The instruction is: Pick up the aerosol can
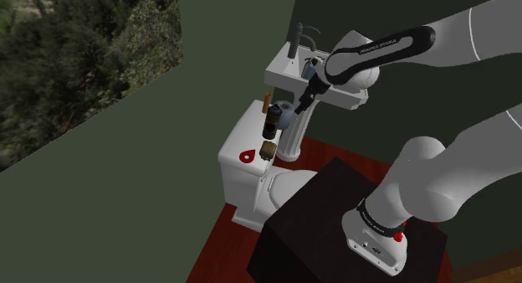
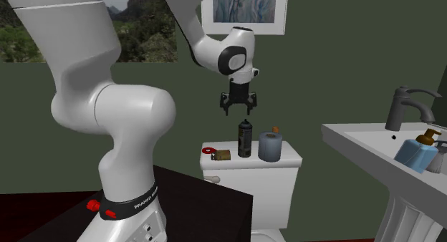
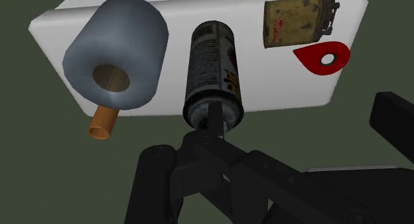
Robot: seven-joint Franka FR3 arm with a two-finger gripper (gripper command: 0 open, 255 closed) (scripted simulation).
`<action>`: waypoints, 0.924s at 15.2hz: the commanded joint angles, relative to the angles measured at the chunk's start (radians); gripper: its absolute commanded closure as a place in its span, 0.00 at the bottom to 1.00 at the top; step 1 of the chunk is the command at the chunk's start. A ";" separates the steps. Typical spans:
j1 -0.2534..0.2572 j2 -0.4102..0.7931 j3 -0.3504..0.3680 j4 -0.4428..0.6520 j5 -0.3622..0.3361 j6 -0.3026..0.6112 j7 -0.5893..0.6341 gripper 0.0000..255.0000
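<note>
The aerosol can (image 2: 245,139), a dark cylinder with a black cap, stood upright on the lid of the white toilet tank (image 2: 286,169). In the second exterior view it stood just beside a grey-blue paper roll (image 2: 270,145) on that view's right, with a small, worn yellow-brown container (image 2: 223,155) and a flat red piece (image 2: 209,150) with a hole in it on its left. All four items rested on the same lid. The black gripper (image 2: 239,113) hung above and short of the can, on the arm's side, pointing down, with a visible gap between the fingertips and the cap. The fingers stood apart and clasped nothing. In the wrist view the can (image 3: 212,73) lay in line with the gripper, between the roll (image 3: 119,54) and the yellow-brown container (image 3: 295,22). An orange-brown tube (image 3: 101,123) showed beside the roll at the lid's edge. In the shoulder view the white arm reached from the dark stand (image 1: 335,223) up and over the tank (image 1: 238,168). A white pedestal sink (image 2: 358,151) with a dark faucet (image 2: 405,108) and a blue dispenser (image 2: 419,153) stood next to the toilet.
</note>
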 commanded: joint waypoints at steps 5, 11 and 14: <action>0.377 0.332 -0.330 0.158 0.599 0.104 -0.655 0.00; 0.285 0.605 -0.233 0.311 1.051 -0.007 -1.077 0.00; 0.258 0.650 -0.202 0.322 1.125 -0.012 -1.136 0.00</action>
